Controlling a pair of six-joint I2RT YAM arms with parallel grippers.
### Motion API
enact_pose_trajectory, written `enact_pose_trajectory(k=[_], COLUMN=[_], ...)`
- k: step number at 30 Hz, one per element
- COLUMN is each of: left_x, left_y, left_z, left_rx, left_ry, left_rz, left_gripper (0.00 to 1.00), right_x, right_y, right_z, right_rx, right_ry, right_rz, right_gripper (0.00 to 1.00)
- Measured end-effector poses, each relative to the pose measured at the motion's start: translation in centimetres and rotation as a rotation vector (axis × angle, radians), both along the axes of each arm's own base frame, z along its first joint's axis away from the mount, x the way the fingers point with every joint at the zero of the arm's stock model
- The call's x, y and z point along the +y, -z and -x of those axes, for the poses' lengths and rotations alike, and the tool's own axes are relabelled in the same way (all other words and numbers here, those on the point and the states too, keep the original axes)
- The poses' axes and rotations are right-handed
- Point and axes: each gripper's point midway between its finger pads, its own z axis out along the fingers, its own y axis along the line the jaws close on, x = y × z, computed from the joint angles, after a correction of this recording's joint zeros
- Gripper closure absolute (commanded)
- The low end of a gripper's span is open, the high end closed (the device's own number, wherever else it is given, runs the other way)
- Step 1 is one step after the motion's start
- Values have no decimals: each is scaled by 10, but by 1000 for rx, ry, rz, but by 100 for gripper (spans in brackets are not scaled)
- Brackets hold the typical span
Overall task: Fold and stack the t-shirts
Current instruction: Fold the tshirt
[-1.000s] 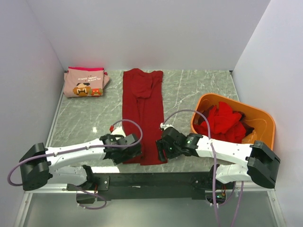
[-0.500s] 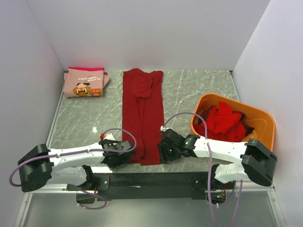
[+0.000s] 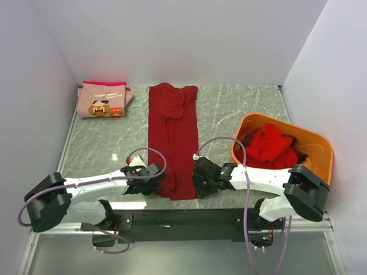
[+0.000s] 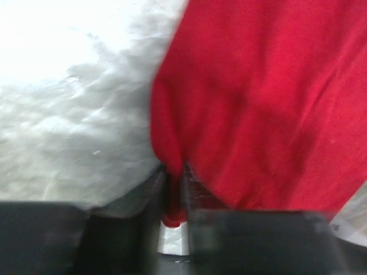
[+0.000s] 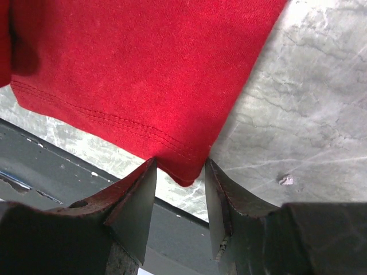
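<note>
Grey marbled table (image 3: 241, 109) is lying between white walls (image 3: 172, 40), and a dark red t-shirt (image 3: 173, 137), narrowed into a long strip, is stretching down its middle from the far edge towards the arms. The left gripper (image 4: 174, 200) is pinching the shirt's near left corner, its fingers closed tight on a tuck of cloth. The right gripper (image 5: 179, 172) is straddling the near right corner with its jaws apart, the stitched hem sitting between them and not yet clamped. The step in hand looks like taking both near corners to fold the strip away from the arms. To do it well, the right claw should be closing deep enough to catch every layer. Both arms should then be rising together, level, carrying the hem towards the collar with the cloth lightly taut so the edges meet square. Counting: one red strip is lying flat, one folded pink t-shirt (image 3: 103, 98) is waiting in the far left corner, and one orange tub (image 3: 321, 143) at the right is holding a heap of red shirts (image 3: 266, 146) whose number cannot be told.
</note>
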Motion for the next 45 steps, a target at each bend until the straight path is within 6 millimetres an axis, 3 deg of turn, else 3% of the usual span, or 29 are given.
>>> enact_pose_trajectory(k=[2, 3, 7, 9, 16, 20, 23, 27, 34, 41, 45], left_x=[-7, -10, -12, -12, -5, 10, 19, 20, 10, 13, 15], left_y=[1, 0, 0, 0, -2, -3, -3, -8, -34, -50, -70], left_z=[-5, -7, -8, -8, 9, 32, 45, 48, 27, -22, -60], left_rx=[-6, -10, -5, -3, 26, 87, 123, 126, 56, -36, -111], left_ry=[-2, 0, 3, -1, 1, 11, 27, 36, 18, -59, -96], left_rz=[18, 25, 31, 36, 96, 76, 64, 78, 100, 99, 90], left_gripper=[99, 99, 99, 99, 99, 99, 99, 99, 99, 99, 99], right_x=[1, 2, 2, 2, 6, 3, -1, 0, 20, 33, 29], right_y=[0, 0, 2, 3, 3, 2, -3, -14, -48, -94, -108], right_z=[-1, -2, -3, -3, 2, 20, 30, 28, -5, -66, -98], right_rx=[-3, -4, -7, -4, 12, 65, 88, 67, -20, -199, -272], right_ry=[1, 2, 2, 7, 1, -19, -24, -22, 26, 100, 153], right_rz=[-2, -2, 5, 4, -31, -82, -103, -121, -179, -203, -184], right_gripper=[54, 55, 93, 100, 100, 100, 100, 100, 100, 100, 100])
